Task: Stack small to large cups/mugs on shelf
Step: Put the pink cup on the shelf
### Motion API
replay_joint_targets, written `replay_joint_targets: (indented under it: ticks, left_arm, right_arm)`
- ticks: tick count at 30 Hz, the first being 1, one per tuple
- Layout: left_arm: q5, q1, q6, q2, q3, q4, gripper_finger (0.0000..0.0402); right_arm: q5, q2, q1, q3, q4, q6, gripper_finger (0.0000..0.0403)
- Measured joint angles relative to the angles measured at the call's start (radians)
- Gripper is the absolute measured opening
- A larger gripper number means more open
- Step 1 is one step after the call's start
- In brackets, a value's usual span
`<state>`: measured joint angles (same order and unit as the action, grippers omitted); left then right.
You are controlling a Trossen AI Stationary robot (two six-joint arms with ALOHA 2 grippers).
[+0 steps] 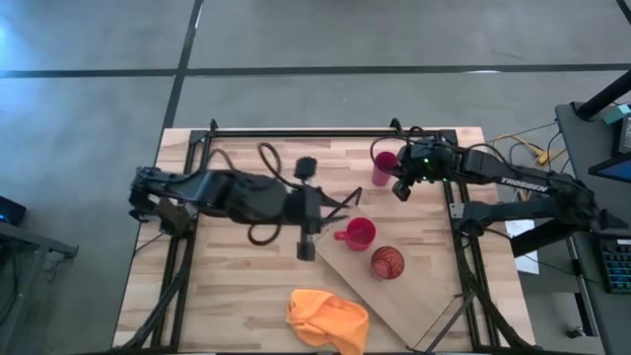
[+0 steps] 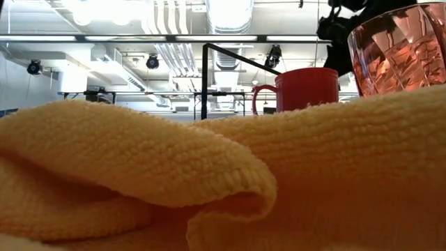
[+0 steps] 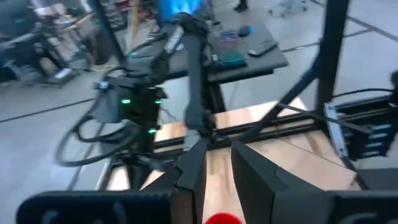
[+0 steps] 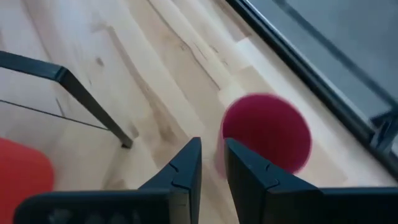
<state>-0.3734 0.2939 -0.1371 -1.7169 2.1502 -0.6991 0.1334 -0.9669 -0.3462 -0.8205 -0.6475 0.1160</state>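
On the shelf (image 1: 414, 296), red mug's (image 1: 359, 234) handle points left.

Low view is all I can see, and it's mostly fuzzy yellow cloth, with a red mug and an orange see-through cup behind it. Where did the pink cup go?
Observer: The tall magenta-pink cup stands upright on the slatted wooden tabletop, near its far edge.
Operator: Is an arm near it?
Observer: Yes, the right gripper hovers just beside it, not holding it.
Operator: And the other arm?
Observer: The left gripper is next to the red mug with a handle, on its handle side, holding nothing.
Operator: Are any cups stacked?
Observer: No. The orange translucent patterned tumbler stands beside the red mug on the light plywood board.
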Motion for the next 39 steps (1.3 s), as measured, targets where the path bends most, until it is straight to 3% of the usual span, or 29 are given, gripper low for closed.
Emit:
replay_joint_targets:
  ticks: [4, 16, 24, 29, 39]
  left_arm:
    - [-0.054, -0.002, 0.0, 0.031, -0.018, -0.003, 0.0061]
    - [-0.055, -0.005, -0.001, 0.035, -0.019, 0.0, 0.0061]
    - [-0.062, -0.013, -0.036, 0.033, -0.02, 0.0, 0.0061]
    - [-0.081, -0.03, -0.036, 0.033, -0.022, 0.0, 0.0061]
    - [-0.081, -0.05, -0.036, 0.032, -0.023, 0.0, 0.0061]
  right_arm:
    - [-0.001, -0.048, -0.006, -0.016, 0.013, -0.08, 0.0063]
    - [-0.001, -0.176, -0.068, -0.017, 0.016, -0.107, 0.0063]
    - [-0.009, -0.175, -0.113, -0.017, 0.025, -0.118, 0.0063]
    - [-0.117, -0.174, -0.128, -0.016, 0.025, -0.112, 0.0063]
    - [-0.115, -0.175, -0.139, -0.016, 0.025, -0.138, 0.0063]
